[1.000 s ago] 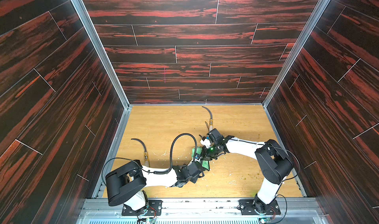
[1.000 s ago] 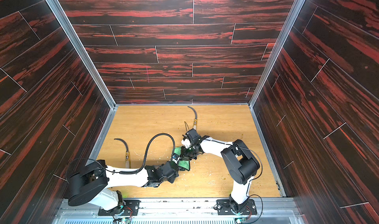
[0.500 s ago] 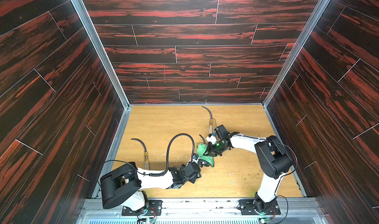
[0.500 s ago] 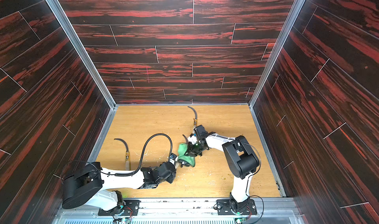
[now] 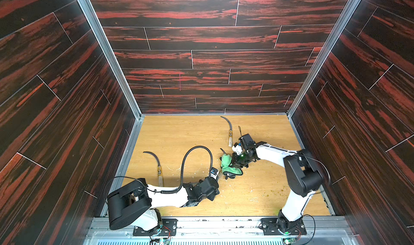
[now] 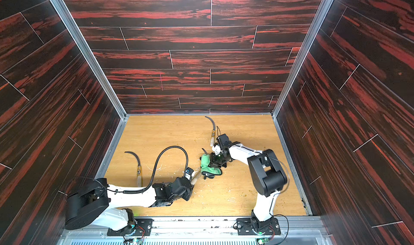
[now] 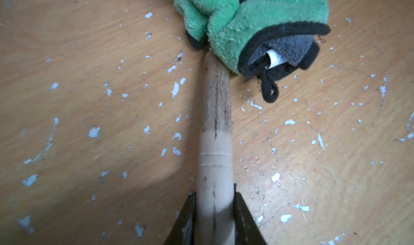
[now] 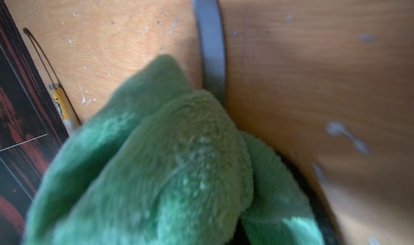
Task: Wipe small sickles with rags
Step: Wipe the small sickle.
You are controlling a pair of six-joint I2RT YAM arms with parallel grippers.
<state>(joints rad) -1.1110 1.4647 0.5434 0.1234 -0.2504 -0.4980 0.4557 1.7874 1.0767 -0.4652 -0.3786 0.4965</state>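
Observation:
One small sickle lies on the wooden floor with its pale handle (image 7: 216,154) clamped between my left gripper (image 7: 215,210), which is shut on it. In both top views that gripper (image 5: 217,178) sits just near-left of the bunched green rag (image 5: 227,165). The rag (image 7: 235,19) is wrapped over the sickle's neck, and a long stretch of the dark blade pokes out beyond it. My right gripper (image 5: 235,163) is shut on the rag from the right; its fingers are buried in the rag (image 8: 168,165), with the grey blade (image 8: 212,42) curving past.
A second sickle (image 5: 229,131) lies just behind the right wrist, near the back wall. A third sickle (image 5: 156,165) lies at the left, close to the left wall. The left arm's black ribbed cable (image 5: 197,156) loops up over the floor. Pale flecks litter the floor (image 5: 257,187).
The right gripper has dragged the rag along the held sickle, away from the left gripper and towards the blade. The left arm has drawn back a little and still holds the handle.

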